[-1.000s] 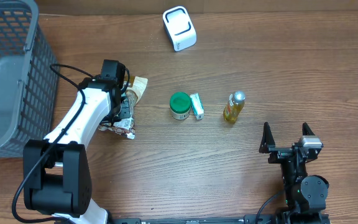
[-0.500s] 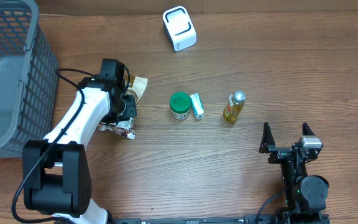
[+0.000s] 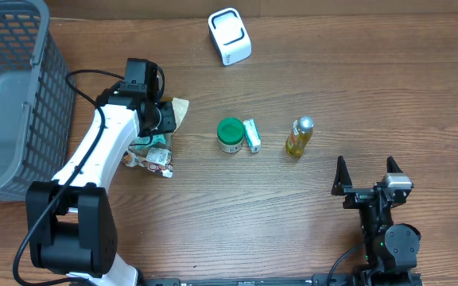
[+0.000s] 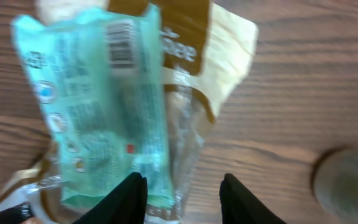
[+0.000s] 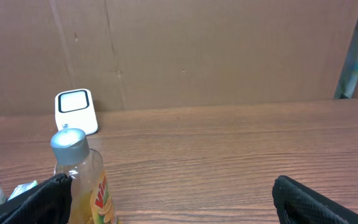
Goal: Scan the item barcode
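A teal snack packet (image 4: 92,106) lies on the wood with its barcode (image 4: 122,42) facing up, overlapping a clear and brown-cream packet (image 4: 222,43). My left gripper (image 4: 182,180) hovers over them with its jaws apart. The left finger covers the teal packet's edge, and only a strip of the teal packet, the clear packet's edge and bare wood show in the gap. From overhead the left gripper (image 3: 161,119) sits above this pile of packets (image 3: 151,152). The white scanner (image 3: 229,36) stands at the back. My right gripper (image 3: 365,179) rests open and empty at the front right.
A green-lidded jar (image 3: 230,133), a small white and teal tube (image 3: 251,135) and a yellow bottle (image 3: 299,137) stand in a row mid-table. A grey mesh basket (image 3: 14,95) fills the left side. The bottle (image 5: 82,174) is close to the right gripper's left finger.
The left gripper's jaws have parted and it has shifted slightly toward the back. The packets now lie loose on the table. The right arm has not moved.
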